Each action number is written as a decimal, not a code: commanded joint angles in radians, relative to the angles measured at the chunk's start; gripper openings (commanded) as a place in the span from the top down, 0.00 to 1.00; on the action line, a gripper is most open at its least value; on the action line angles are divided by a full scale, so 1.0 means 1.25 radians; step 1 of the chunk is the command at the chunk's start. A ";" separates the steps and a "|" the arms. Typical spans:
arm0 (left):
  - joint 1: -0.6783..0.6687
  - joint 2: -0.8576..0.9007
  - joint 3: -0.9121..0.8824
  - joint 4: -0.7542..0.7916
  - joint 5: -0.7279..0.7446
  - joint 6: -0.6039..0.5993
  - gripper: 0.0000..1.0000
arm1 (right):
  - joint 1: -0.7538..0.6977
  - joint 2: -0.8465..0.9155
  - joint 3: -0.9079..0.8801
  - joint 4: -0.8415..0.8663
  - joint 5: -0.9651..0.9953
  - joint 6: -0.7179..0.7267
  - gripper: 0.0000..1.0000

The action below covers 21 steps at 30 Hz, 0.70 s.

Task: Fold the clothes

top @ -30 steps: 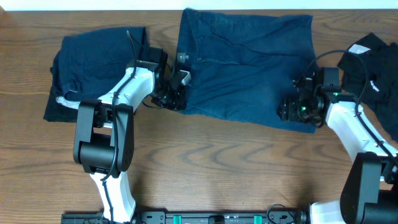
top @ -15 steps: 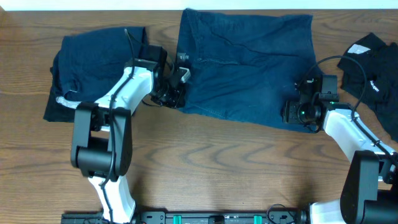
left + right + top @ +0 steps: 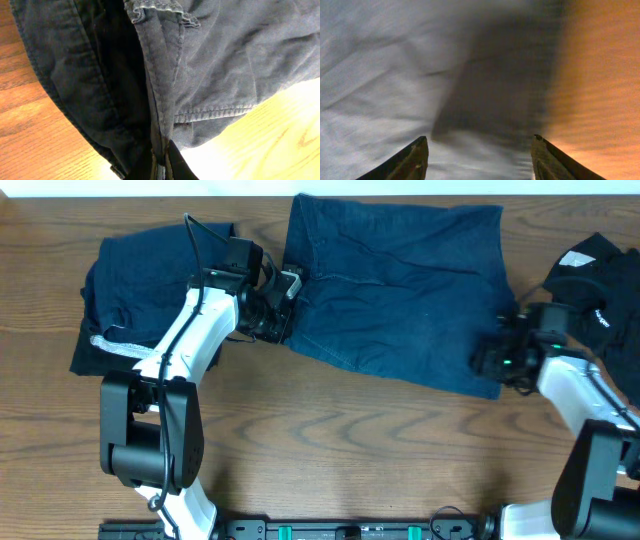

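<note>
The left arm (image 3: 185,345) rises from its base at the near edge and leans away and inward. Its wrist is bent so the left pincer (image 3: 283,308) points toward the centre, jaws pressed together on a seam of the navy-blue shorts (image 3: 225,60). The right arm (image 3: 575,385) reaches inward, low over the surface, with the right pincer (image 3: 484,363) spread wide, fingertips (image 3: 415,160) well apart.
</note>
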 commanded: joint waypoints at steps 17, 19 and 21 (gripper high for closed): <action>0.003 0.000 0.006 0.002 -0.020 -0.009 0.94 | -0.156 0.001 -0.002 0.040 -0.184 0.057 0.41; 0.003 0.000 0.006 0.002 -0.020 -0.009 0.94 | -0.156 0.003 -0.015 0.056 -0.184 0.063 0.43; 0.003 0.000 0.006 0.002 -0.020 -0.009 0.94 | -0.156 0.011 -0.026 0.073 -0.193 0.062 0.44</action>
